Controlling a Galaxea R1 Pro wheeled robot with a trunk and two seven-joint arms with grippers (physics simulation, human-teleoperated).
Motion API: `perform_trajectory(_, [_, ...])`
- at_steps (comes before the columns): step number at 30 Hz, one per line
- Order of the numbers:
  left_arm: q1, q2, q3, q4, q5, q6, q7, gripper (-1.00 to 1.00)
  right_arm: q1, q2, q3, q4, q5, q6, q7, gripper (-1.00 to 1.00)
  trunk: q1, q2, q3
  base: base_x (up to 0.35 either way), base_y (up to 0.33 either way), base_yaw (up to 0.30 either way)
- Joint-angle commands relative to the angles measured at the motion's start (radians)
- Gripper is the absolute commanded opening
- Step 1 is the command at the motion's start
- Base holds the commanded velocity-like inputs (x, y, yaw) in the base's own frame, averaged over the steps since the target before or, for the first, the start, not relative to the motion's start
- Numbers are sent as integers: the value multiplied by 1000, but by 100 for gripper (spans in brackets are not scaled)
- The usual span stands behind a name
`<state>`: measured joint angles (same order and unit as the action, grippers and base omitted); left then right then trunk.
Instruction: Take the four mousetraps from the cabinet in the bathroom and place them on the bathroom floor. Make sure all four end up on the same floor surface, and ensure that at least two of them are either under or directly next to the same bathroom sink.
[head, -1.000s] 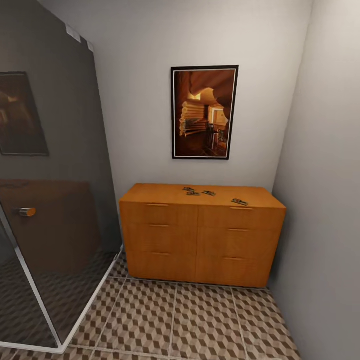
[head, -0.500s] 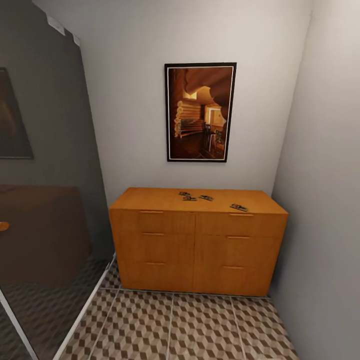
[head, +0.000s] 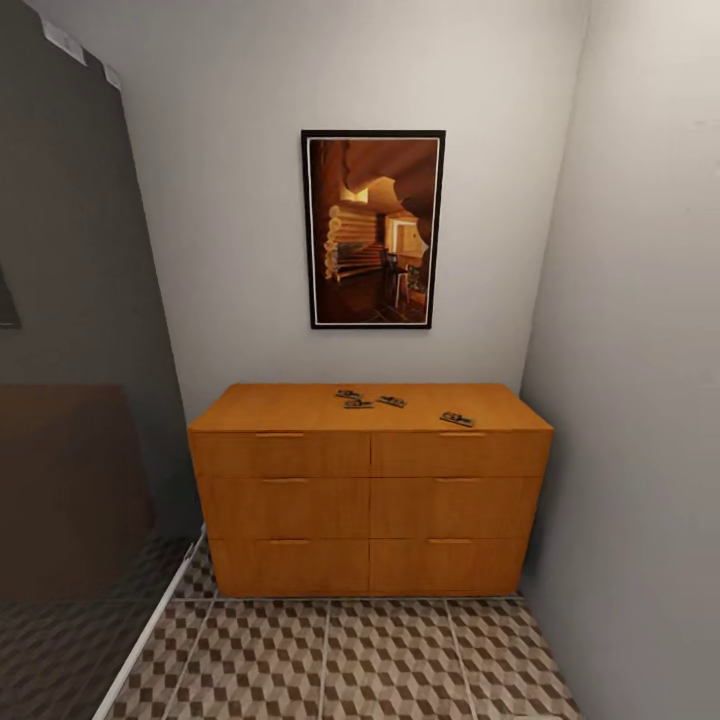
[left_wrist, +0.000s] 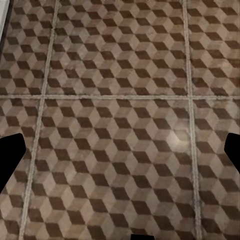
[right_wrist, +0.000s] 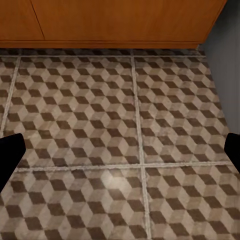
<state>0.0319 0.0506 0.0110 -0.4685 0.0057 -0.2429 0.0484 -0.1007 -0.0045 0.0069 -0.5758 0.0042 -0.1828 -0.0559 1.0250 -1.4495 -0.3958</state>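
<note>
The orange-brown cabinet (head: 370, 495) stands against the far wall, straight ahead in the head view. Several small brown mousetraps lie on its flat top: two close together (head: 352, 399), one just right of them (head: 391, 401), and one further right near the front edge (head: 456, 419). The cube-patterned bathroom floor (head: 330, 660) stretches in front of it. My left gripper (left_wrist: 120, 155) hangs open over bare floor tiles. My right gripper (right_wrist: 120, 152) is open too, above tiles near the cabinet's base (right_wrist: 120, 20). The sink is out of view.
A dark glass shower screen (head: 60, 400) with a white bottom rail bounds the left side. A grey wall (head: 640, 400) closes the right side next to the cabinet. A framed picture (head: 372, 228) hangs above the cabinet. The tiled strip between screen and wall is narrow.
The whole head view has shifted: the camera has moved, so the cabinet now sits lower, further left and more squarely ahead. The mousetraps lie in the same places on top.
</note>
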Motion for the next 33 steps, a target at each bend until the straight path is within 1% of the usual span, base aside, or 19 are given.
perform_trajectory(1, [0,0,0,-1,0,-1,2,100,-1,0,1,1,0,-3,-3,100,0,0,-1,4,0,-26])
perform_trajectory(13, [0,0,0,-1,1,-1,2,100,-1,-7,-1,2,3,-9,-1,100,0,0,0,1,0,-6])
perform_trajectory(22, [0,0,0,-1,1,-2,2,100,-1,-7,-1,14,3,-10,-1,100,0,0,0,0,0,0])
perform_trajectory(23, [-6,-2,4,5,4,-5,-4,100,-6,-2,1,20,-1,-16,5,100,0,0,0,0,0,0])
perform_trajectory(24, [-9,-6,9,11,4,-10,-8,100,-9,4,-2,14,5,-14,7,100,0,0,0,0,0,0])
perform_trajectory(26, [2,-7,11,22,4,-14,-5,100,-8,15,-3,5,10,-12,3,100,0,0,0,0,0,0])
perform_trajectory(29, [14,-9,13,34,4,-17,-1,100,-8,19,-5,-4,14,-10,-2,100,0,0,0,0,0,0])
perform_trajectory(33, [37,-17,13,33,4,-34,4,100,-7,32,-7,-14,18,-8,-8,100,0,0,0,0,0,0])
